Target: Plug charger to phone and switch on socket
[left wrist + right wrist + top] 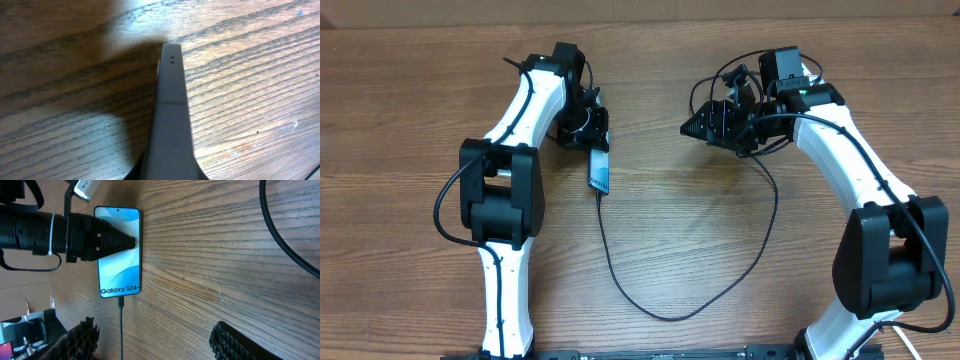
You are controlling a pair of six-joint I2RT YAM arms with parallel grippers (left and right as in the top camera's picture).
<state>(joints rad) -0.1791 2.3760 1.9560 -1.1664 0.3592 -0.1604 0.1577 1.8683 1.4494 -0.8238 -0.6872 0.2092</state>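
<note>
The phone (600,172), with its light-blue "Galaxy" screen, is on the table left of centre and also shows in the right wrist view (119,265). The charger's thin black cable (665,316) is plugged into the phone's bottom end (120,301) and loops right towards my right arm; its plug is hidden. My left gripper (588,130) is at the phone's middle. In the left wrist view the phone's grey edge (171,100) runs out from between its jaws (167,176). My right gripper (705,126) is open and empty, apart from the phone (155,342). The socket is out of view.
Bare wood tabletop (700,230) lies around the phone and cable loop. A thick black cable (282,235) crosses the top right of the right wrist view. The arm bases stand at the near edge, left (505,300) and right (880,290).
</note>
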